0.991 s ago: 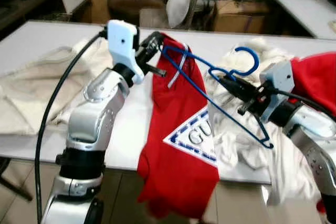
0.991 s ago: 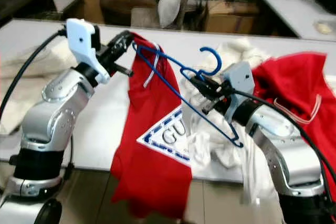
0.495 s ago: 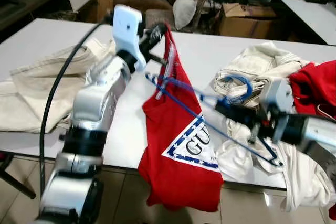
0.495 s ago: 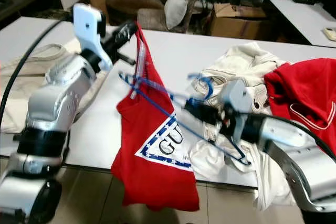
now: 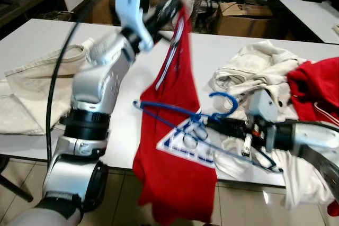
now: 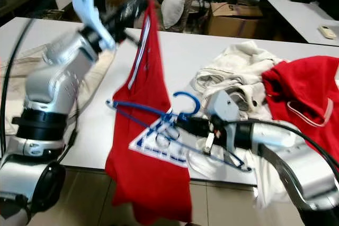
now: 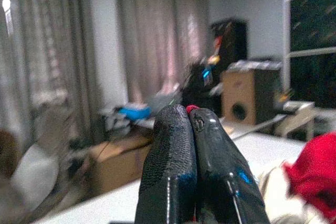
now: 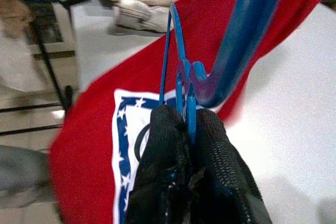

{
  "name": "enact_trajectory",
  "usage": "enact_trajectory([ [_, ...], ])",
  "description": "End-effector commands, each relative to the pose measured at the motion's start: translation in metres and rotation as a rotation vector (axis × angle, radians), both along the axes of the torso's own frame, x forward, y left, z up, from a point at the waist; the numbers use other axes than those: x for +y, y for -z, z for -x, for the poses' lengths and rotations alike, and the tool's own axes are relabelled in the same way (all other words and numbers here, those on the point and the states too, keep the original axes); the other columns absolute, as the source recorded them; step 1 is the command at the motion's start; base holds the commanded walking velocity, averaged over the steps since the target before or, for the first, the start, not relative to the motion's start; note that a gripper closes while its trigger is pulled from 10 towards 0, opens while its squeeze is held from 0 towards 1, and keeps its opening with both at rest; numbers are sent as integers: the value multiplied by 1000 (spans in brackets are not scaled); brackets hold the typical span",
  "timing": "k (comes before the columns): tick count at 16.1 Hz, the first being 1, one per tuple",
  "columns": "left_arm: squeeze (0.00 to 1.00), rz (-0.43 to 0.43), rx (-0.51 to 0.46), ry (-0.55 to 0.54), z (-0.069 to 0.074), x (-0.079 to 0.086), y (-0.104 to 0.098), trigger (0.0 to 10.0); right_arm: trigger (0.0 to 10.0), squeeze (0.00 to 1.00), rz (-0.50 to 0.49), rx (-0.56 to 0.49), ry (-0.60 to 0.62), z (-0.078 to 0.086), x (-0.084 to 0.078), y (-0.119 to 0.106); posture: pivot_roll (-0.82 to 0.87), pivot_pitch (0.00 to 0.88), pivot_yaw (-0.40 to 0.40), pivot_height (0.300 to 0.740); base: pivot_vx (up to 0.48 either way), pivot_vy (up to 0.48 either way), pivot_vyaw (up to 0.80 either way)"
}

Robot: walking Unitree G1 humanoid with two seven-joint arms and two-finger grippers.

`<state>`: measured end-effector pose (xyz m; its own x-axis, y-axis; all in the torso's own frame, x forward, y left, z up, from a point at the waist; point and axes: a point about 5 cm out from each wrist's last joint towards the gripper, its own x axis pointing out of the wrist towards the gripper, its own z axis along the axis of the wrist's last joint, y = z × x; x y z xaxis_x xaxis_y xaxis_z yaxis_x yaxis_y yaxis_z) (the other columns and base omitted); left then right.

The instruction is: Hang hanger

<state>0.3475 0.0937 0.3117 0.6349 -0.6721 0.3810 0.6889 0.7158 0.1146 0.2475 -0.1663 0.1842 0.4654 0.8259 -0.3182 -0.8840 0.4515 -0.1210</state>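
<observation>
The left gripper point(image 5: 175, 9), pinched on the red shirt point(image 5: 177, 146), dangles it off the table point(image 5: 32, 35), so the right gripper point(image 5: 212, 124) (clamping the blue hanger point(image 5: 183, 114)) should steer its tip point(image 5: 136, 104) into the neckline.

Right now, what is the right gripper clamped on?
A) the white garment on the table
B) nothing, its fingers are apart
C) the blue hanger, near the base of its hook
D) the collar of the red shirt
C: in the right wrist view the right gripper has both fingers pressed onto the blue hanger just below its hook, while the left gripper holds the red shirt up by its top.
</observation>
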Motion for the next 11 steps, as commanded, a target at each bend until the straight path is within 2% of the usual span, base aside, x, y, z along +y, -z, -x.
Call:
enact_trajectory([
  [1, 0, 72, -68, 73, 10, 3, -26, 10000, 10000, 0, 50, -75, 103, -22, -5, -2, -147, 0, -14, 740, 0, 0, 0],
  [2, 0, 89, -81, 94, 13, 4, -31, 10000, 10000, 0, 59, -102, 142, -31, -7, -3, -147, 0, -14, 740, 0, 0, 0],
  [3, 0, 126, -96, 131, 17, 5, -40, 10000, 10000, 0, 65, -151, 206, -46, -10, -9, -146, 0, -15, 740, 0, 0, 0],
  [4, 0, 160, -114, 160, 20, 6, -50, 10000, 10000, 0, 66, -252, 282, -66, -16, -26, -141, 0, -19, 740, 0, 0, 0],
  [5, 0, 213, -161, 190, 27, 10, -66, 10000, 10000, 0, 5, -517, 469, -99, -36, -84, -136, 0, -23, 740, 0, 0, 0],
  [6, 0, 229, -170, 197, 28, 11, -69, 10000, 10000, 0, -29, -616, 555, -106, -45, -108, -136, 0, -23, 740, 0, 0, 0],
  [7, 0, 267, -186, 206, 30, 15, -75, 10000, 10000, 0, -165, -859, 747, -108, -72, -167, -134, 0, -27, 740, 0, 0, 0],
  [8, 0, 294, -187, 202, 31, 18, -77, 10000, 10000, 0, -296, -963, 773, -101, -85, -200, -131, 0, -37, 740, 0, 0, 0],
  [9, 0, 301, -182, 194, 31, 20, -77, 10000, 10000, 0, -298, -981, 753, -100, -87, -206, -131, 0, -37, 740, 0, 0, 0],
  [10, 0, 304, -160, 159, 29, 24, -74, 10000, 10000, 0, -181, -880, 623, -110, -80, -187, -128, 0, -43, 740, 0, 0, 0],
  [11, 0, 302, -150, 148, 28, 25, -72, 10000, 10000, 0, -133, -834, 581, -113, -77, -174, -128, 0, -43, 740, 0, 0, 0],
])
